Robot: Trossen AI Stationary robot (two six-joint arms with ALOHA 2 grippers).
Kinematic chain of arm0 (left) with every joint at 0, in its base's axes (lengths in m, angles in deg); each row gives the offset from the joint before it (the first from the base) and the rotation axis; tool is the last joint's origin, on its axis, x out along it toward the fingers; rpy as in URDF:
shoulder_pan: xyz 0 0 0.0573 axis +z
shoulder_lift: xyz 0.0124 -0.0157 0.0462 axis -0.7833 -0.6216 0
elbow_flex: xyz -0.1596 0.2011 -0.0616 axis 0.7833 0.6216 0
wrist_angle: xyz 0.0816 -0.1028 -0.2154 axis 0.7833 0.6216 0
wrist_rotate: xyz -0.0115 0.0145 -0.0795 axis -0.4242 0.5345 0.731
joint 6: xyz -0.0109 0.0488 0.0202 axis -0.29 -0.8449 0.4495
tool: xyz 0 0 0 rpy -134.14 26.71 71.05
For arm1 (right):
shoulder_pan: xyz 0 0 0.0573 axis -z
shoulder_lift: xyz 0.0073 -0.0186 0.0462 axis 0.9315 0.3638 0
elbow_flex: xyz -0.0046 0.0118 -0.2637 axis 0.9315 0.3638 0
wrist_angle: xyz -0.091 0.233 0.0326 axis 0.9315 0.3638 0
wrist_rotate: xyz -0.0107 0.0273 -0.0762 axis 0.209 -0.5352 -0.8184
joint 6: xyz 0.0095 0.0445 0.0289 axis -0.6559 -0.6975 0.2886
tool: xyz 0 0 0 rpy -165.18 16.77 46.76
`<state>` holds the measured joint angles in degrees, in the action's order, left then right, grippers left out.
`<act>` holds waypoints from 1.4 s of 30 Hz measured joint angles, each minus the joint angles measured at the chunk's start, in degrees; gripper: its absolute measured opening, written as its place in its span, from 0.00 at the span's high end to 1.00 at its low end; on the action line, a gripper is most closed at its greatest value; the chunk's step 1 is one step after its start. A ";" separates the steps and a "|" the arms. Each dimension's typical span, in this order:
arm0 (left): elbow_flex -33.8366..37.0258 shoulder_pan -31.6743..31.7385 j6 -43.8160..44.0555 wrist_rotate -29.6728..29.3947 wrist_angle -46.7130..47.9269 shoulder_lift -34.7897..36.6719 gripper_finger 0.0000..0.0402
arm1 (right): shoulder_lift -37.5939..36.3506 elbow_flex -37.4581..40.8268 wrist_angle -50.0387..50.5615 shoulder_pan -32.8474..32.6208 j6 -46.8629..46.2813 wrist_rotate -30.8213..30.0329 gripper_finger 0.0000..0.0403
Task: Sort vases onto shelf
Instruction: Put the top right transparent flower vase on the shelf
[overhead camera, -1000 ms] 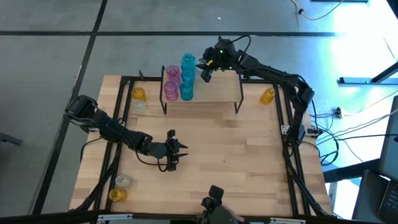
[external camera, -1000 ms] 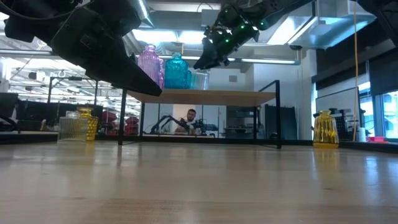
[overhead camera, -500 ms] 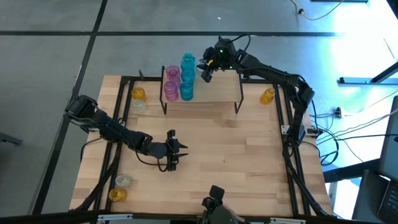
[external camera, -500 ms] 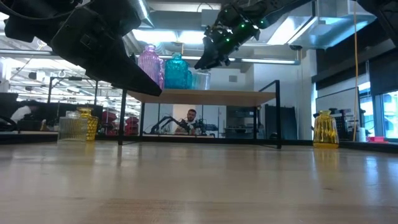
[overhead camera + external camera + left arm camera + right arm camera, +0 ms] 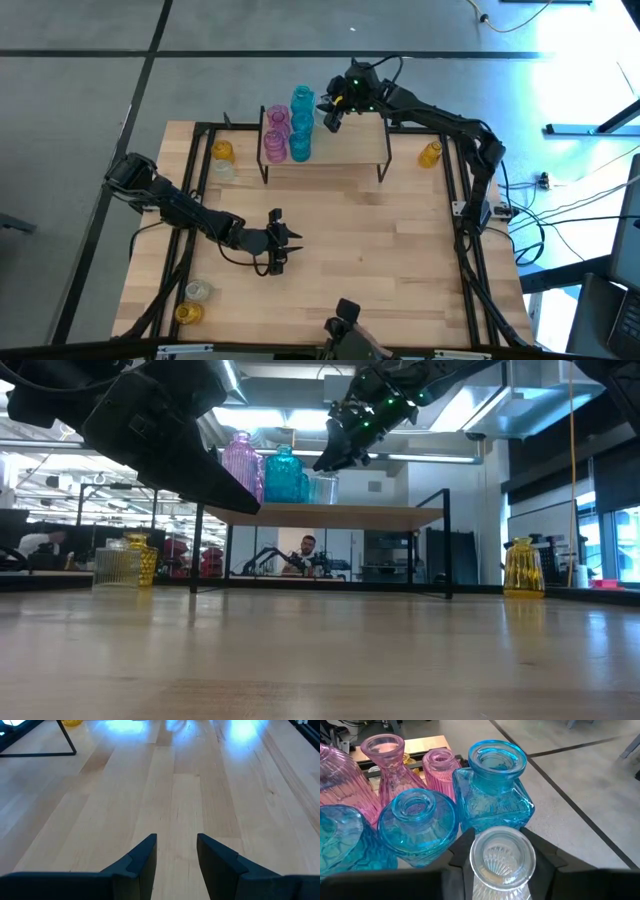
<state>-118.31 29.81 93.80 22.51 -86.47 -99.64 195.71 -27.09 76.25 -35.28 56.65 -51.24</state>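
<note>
Holding a clear vase (image 5: 502, 857) in the right end effector (image 5: 330, 108), over the shelf (image 5: 350, 145) beside grouped pink and teal vases (roughly half sorted). Left end effector (image 5: 175, 857) idling narrowly open mid-surface; amber vases (image 5: 430, 153) waiting near surface edges.

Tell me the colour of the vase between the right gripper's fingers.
Clear glass, ribbed inside: the vase shows best in the right wrist view.

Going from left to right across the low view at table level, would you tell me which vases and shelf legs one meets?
Clear ribbed vase → amber vase → shelf's left legs → shelf's right legs → yellow vase.
</note>
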 joint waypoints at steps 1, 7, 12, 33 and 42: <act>0.00 -0.02 0.00 0.01 0.00 0.00 0.67 | 0.00 0.00 0.03 0.00 0.00 0.01 0.67; 0.00 -0.01 0.00 0.00 0.00 0.00 0.67 | 0.15 0.11 0.47 -0.02 0.00 0.01 0.58; 0.00 -0.02 -0.01 0.01 0.00 0.00 0.67 | 0.15 0.11 -0.39 -0.04 0.25 0.01 0.55; 0.01 0.00 0.00 0.01 0.00 0.00 0.67 | -9.23 0.08 6.50 -1.90 4.72 -1.54 0.54; 0.01 0.00 0.02 0.01 0.00 0.00 0.67 | -11.89 7.16 19.03 -4.64 10.00 4.16 0.54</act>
<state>-118.29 29.81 93.83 22.51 -86.47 -99.64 183.81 -19.93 95.28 -39.92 66.65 -47.08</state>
